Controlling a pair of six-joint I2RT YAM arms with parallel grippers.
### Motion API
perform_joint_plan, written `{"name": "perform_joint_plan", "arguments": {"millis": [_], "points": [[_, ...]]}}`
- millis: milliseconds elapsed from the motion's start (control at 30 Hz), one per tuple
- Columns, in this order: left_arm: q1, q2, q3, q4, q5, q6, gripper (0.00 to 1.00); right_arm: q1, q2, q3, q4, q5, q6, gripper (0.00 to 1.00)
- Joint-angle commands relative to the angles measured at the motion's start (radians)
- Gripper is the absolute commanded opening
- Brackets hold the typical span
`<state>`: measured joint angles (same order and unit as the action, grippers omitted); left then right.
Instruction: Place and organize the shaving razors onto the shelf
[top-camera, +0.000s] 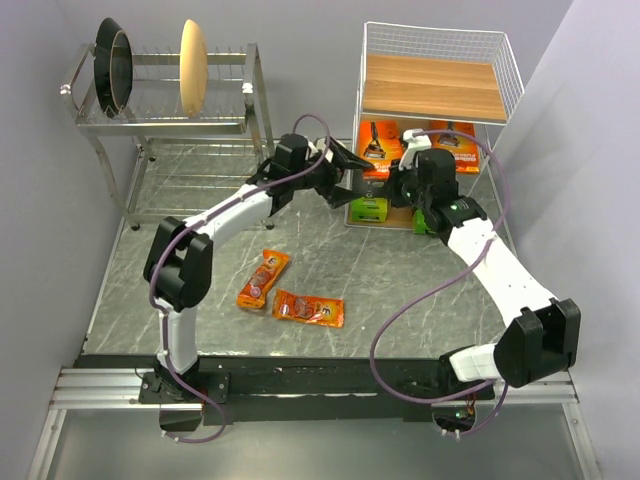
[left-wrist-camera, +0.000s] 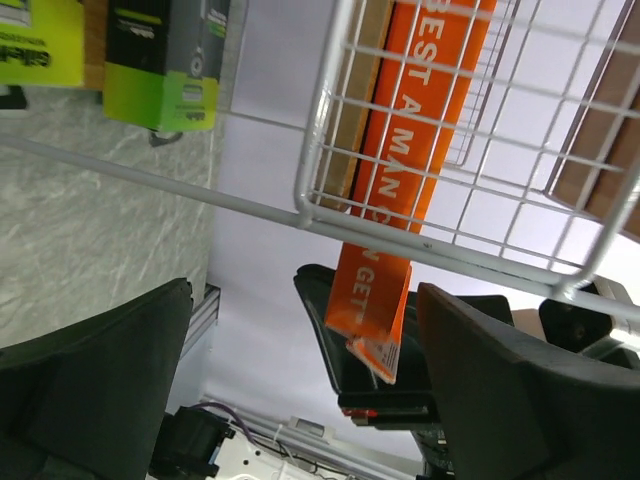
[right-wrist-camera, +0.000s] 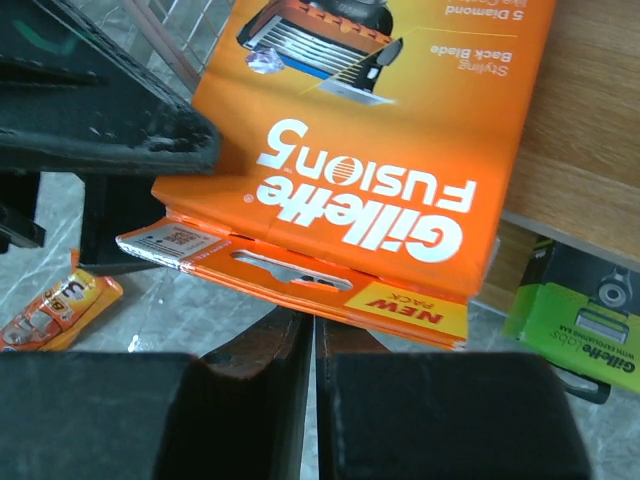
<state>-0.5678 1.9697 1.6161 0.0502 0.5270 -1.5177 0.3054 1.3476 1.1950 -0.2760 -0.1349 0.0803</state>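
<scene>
Looking light, thin and slick, the orange card (right-wrist-camera: 400, 130) seemed best pinched by its tabbed edge, left pincer (left-wrist-camera: 300, 340) spread apart, right pincer (right-wrist-camera: 312, 350) pressed together.

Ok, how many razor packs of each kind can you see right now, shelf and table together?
Flat orange cardboard razor cards: 2
Dark grey razor boxes with lime-green ends: 2
Narrow orange blister razor packs: 2
Total: 6
</scene>
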Motion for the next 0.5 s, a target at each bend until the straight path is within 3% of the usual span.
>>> {"name": "perform_joint_plan", "arguments": {"millis": [0,467], "points": [[0.042,-0.095,-0.024,0.019,0.028,0.054,0.99,0.012,0.021,0.064,0.073,-0.002,0.006,0.11],[0.126,-0.204,-0.16,0.016,0.054,0.114,1.0,0.064,0.073,0.089,0.169,0.032,0.021,0.11]]}}
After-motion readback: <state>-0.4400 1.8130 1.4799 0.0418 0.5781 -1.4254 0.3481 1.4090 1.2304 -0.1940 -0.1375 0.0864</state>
